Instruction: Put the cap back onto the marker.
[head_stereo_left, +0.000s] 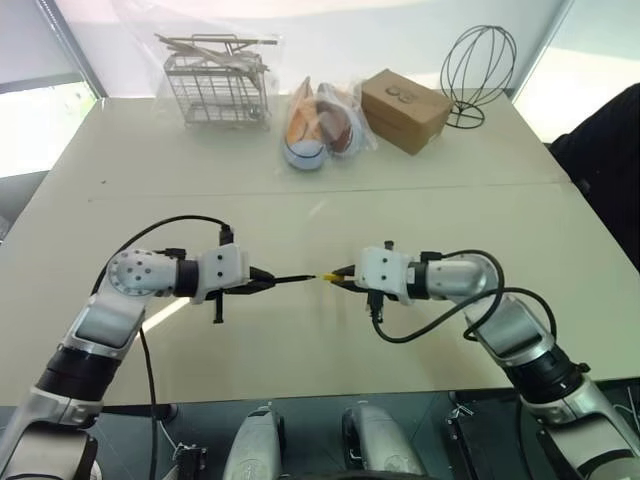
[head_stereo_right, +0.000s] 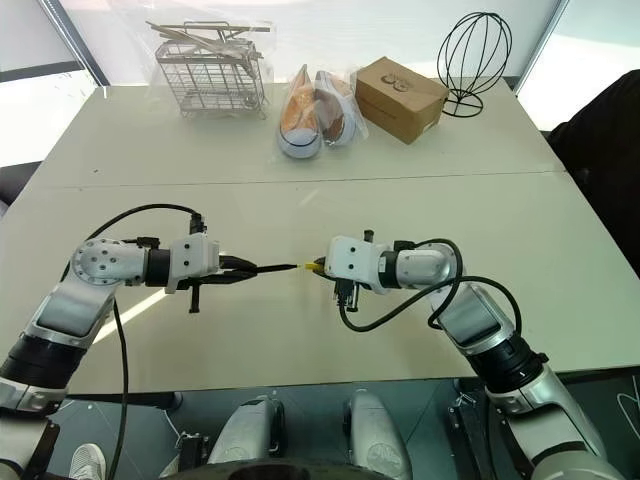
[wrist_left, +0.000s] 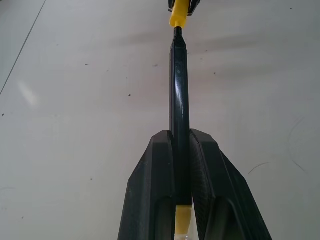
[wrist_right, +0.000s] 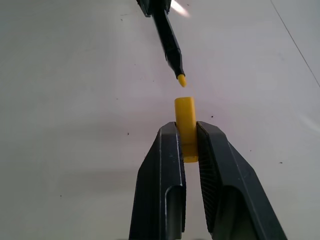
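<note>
Near, above the table: left gripper clamped on the marker, its yellow tip pointing right. Right gripper clamped on the cap, open end facing the tip, just apart, not yet joined. Far: wire basket, shoes, cardboard box, wire head form.

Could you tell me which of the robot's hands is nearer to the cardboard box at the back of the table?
The right hand. It holds the cap on the box's side of the table; the left hand, gripping the marker, is farther over.
</note>
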